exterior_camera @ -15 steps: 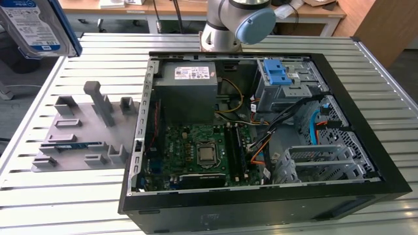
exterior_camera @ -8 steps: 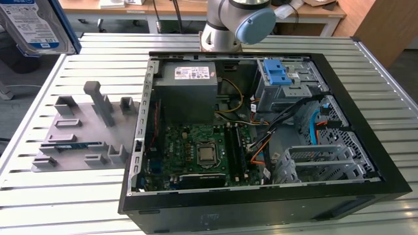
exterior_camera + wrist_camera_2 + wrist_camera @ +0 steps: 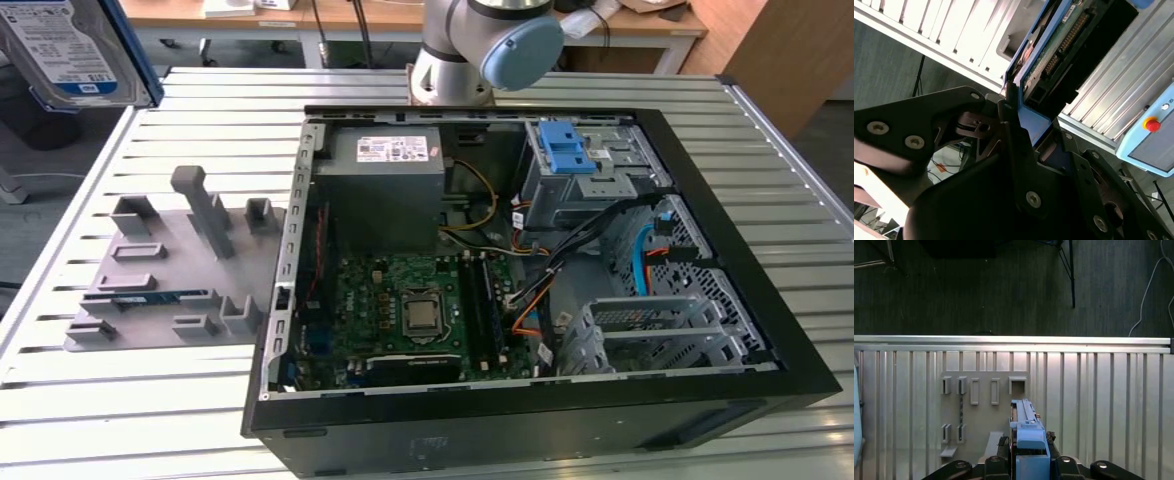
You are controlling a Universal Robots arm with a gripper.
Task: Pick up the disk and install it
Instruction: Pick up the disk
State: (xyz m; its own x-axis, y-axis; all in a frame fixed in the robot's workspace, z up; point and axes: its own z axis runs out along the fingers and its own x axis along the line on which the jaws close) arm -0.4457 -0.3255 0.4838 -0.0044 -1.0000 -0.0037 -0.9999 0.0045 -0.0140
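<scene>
1. The disk [image 3: 70, 55] hangs in the air well clear of the case [image 3: 534, 425], off past it toward the exterior view's left, with its labelled face showing.
2. The end effector [image 3: 1041, 145] is clamped on the disk, closed on one end of its blue frame [image 3: 1029, 437]. The rest of the drive sticks out beyond the grip.
3. I judge the disk stiff and dense, heavy for its size, so a hold at one end leaves it free to droop or twist.
4. The plastic frame looks smooth and somewhat springy, and could slip under a light squeeze.
5. The green board and connector pins are bare on one face in the second wrist view. These are fragile, so the frame's edges are the safe place to grip.
6. Beside the case, a grey holder plate [image 3: 174, 300] lies on the slatted worktop [image 3: 801, 280].
7. Inside the case sits a blue-latched cage [image 3: 587, 170].
</scene>
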